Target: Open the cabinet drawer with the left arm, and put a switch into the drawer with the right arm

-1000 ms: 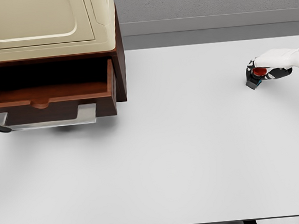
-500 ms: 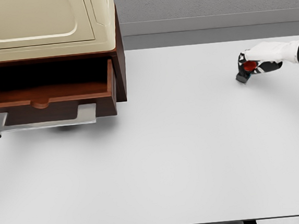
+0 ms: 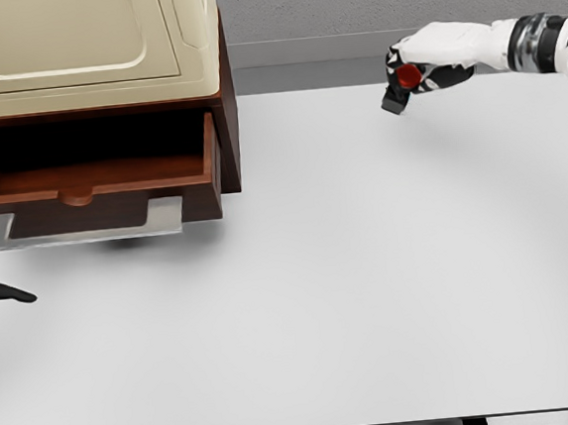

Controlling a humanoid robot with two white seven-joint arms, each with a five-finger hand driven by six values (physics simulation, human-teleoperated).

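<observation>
The wide white bench (image 3: pixel 351 296) lies bare from its centre to the 6 o'clock edge. At 10 o'clock stands a dark wooden cabinet (image 3: pixel 225 128) carrying a cream appliance (image 3: pixel 80 41), its brown drawer (image 3: pixel 87 180) pulled open over the bench with a grey metal handle (image 3: pixel 76 229) along the front. At 1 o'clock the right hand (image 3: pixel 421 69), arm stretched in level, has its fingers wrapped round a small black switch with a red button (image 3: pixel 404 81), held above the bench's far edge. At 9 o'clock only a fingertip of the left hand (image 3: pixel 3 294) shows; its state cannot be told.

Bright, even simulated light; soft shadow beneath the open drawer (image 3: pixel 92 180); slight overall blur.
</observation>
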